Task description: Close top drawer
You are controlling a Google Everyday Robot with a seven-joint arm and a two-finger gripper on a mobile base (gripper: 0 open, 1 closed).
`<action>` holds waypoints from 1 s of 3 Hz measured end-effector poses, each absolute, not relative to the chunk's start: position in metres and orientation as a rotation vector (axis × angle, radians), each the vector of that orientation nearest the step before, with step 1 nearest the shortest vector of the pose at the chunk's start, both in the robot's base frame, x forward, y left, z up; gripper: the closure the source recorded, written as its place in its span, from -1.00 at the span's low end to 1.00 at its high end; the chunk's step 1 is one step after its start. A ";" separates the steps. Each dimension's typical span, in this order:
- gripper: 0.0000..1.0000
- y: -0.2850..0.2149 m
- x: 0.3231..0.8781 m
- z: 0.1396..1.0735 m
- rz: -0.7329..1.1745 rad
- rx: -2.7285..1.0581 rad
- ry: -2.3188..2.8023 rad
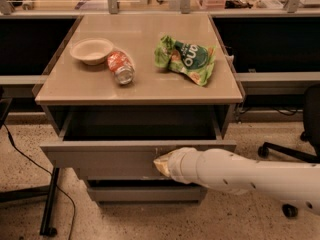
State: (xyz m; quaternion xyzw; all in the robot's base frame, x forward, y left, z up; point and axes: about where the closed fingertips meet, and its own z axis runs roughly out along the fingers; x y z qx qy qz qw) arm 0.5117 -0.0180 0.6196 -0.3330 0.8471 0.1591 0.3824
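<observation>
The top drawer (100, 156) is a wide grey metal drawer under the tabletop, pulled partly out, with its dark inside showing. Small white scuffs mark the centre of its flat front. My white arm reaches in from the lower right. My gripper (161, 165) is at the end of it, pressed against the drawer front just right of centre.
On the tabletop (145, 86) lie a beige bowl (91, 50), a tipped orange can (121, 68) and a green chip bag (186, 59). A narrower grey drawer front (145, 194) sits below. An office chair base (287, 156) stands at right, and a black stand leg with a cable (50, 204) at left.
</observation>
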 end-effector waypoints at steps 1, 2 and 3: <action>1.00 -0.017 0.512 0.620 0.406 -0.849 2.159; 1.00 0.005 0.547 0.621 0.410 -0.875 2.105; 1.00 0.006 0.547 0.621 0.409 -0.876 2.103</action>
